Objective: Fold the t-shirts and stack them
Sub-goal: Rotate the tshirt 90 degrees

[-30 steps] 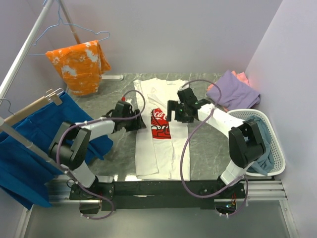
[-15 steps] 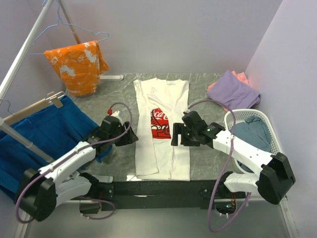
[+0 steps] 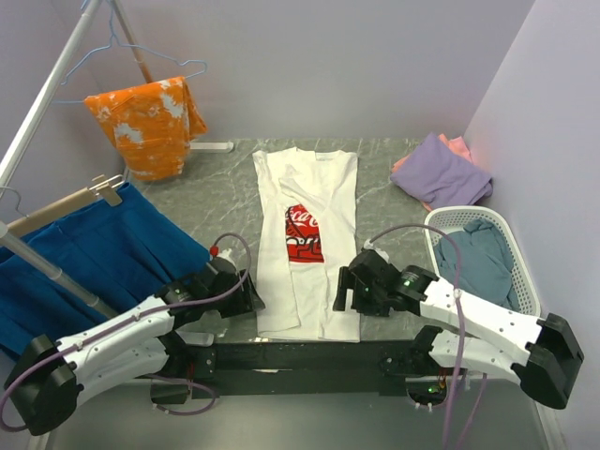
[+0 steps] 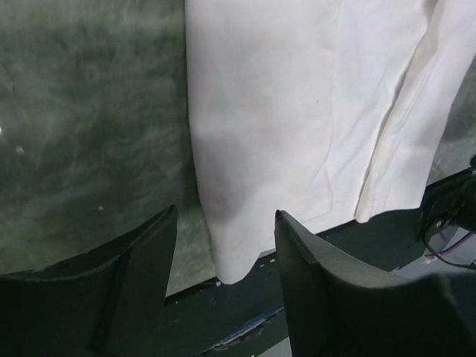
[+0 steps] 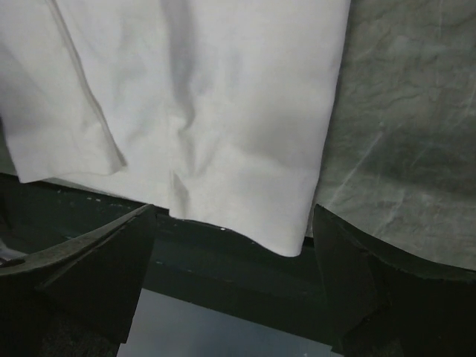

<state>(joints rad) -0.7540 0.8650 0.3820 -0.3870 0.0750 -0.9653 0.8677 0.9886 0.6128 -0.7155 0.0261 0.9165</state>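
The white t-shirt [image 3: 309,202] lies lengthwise on the counter [image 3: 206,202], its sides folded in and its hem at the near edge. The left tool [image 4: 225,214] and right tool [image 5: 232,212] hover released, one over each hem corner. The next move is probably to pinch both corners and fold the hem toward the collar.

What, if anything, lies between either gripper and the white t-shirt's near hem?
Nothing visible. The left gripper and right gripper, both open, hang over the white t-shirt at its near hem corners, with only bare cloth below them.
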